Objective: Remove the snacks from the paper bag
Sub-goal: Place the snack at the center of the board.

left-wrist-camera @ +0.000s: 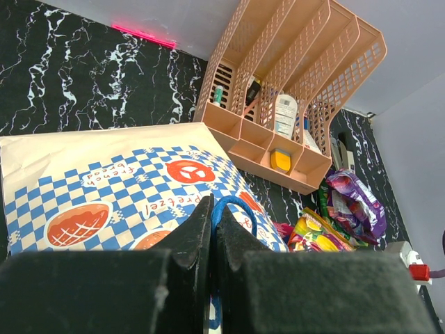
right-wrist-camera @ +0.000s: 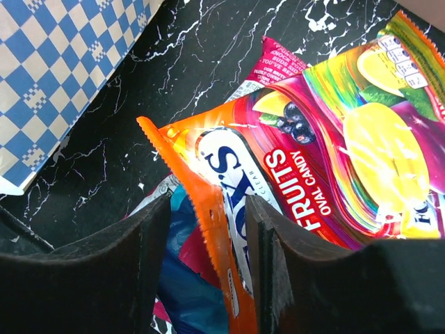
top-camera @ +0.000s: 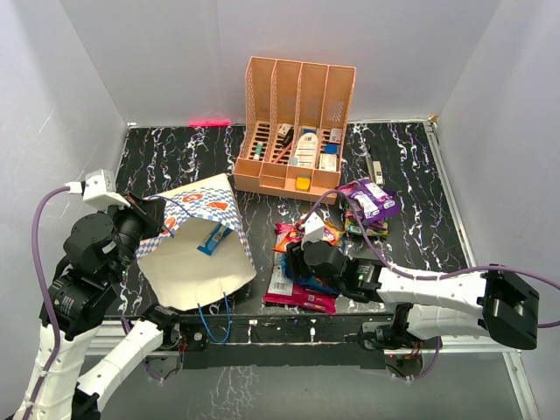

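Note:
The paper bag (top-camera: 188, 267), blue-and-white checked outside, lies tipped at the left with its white mouth open toward the front. A blue packet (top-camera: 213, 237) shows inside it. My left gripper (top-camera: 163, 224) is shut on the bag's blue string handle (left-wrist-camera: 235, 206) at the rim and holds it up. Several snacks (top-camera: 302, 276) lie piled on the table right of the bag, with purple packets (top-camera: 372, 201) further back. My right gripper (right-wrist-camera: 208, 229) is open, its jaws either side of the edge of an orange Fox's Fruits packet (right-wrist-camera: 292, 181) that lies on top of a blue packet (right-wrist-camera: 184, 278).
The orange slotted organizer (top-camera: 293, 122) with small bottles and boxes stands at the back centre, and also shows in the left wrist view (left-wrist-camera: 292, 97). A pink packet (right-wrist-camera: 281, 59) lies behind the orange one. The bag's checked corner (right-wrist-camera: 55, 76) is left of the right gripper.

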Controlling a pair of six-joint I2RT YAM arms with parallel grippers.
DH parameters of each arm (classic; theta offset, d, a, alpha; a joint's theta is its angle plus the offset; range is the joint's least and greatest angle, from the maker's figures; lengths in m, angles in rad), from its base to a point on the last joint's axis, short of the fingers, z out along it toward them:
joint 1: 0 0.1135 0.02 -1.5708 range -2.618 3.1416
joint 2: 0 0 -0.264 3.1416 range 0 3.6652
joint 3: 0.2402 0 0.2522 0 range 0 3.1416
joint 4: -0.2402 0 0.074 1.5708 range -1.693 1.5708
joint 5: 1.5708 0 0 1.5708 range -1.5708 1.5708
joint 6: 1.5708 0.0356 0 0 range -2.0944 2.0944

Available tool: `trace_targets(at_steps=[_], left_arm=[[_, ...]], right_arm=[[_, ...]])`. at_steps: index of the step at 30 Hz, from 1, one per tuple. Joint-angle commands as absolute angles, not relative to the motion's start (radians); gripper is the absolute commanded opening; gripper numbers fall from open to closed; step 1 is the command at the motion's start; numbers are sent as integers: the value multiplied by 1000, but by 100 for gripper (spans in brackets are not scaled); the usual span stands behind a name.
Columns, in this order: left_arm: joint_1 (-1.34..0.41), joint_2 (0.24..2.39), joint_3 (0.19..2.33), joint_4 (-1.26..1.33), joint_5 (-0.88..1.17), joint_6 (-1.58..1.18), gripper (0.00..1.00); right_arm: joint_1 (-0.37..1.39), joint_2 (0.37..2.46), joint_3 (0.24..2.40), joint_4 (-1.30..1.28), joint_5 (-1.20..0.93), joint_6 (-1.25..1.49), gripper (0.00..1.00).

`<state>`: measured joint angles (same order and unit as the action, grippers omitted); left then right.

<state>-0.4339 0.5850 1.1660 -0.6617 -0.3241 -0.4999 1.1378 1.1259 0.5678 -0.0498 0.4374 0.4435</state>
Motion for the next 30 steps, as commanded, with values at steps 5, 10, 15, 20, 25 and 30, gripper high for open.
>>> trace_targets(at_steps=[5, 10, 15, 20, 25, 30], left_arm=[[-432, 586, 1187, -650, -313, -505, 0], [-433, 589, 1192, -649, -312, -498, 0], [-433, 596, 1209, -650, -309, -491, 0], [-433, 597, 1212, -642, -288, -483, 0], [-432, 597, 1202, -604, -219, -473, 0], [-433, 617, 1207, -600, -138, -458, 0]], right_arm=[[1138, 1099, 691, -123, 419, 380, 56], [1138, 1091, 708, -135, 428, 331, 62], [1138, 1092, 723, -133, 372, 160, 68], [1140, 1060, 766, -121, -16, -157, 72], [1152, 1017, 789, -68, -302, -450, 72], [1159, 1124, 914, -58, -415, -564, 72]])
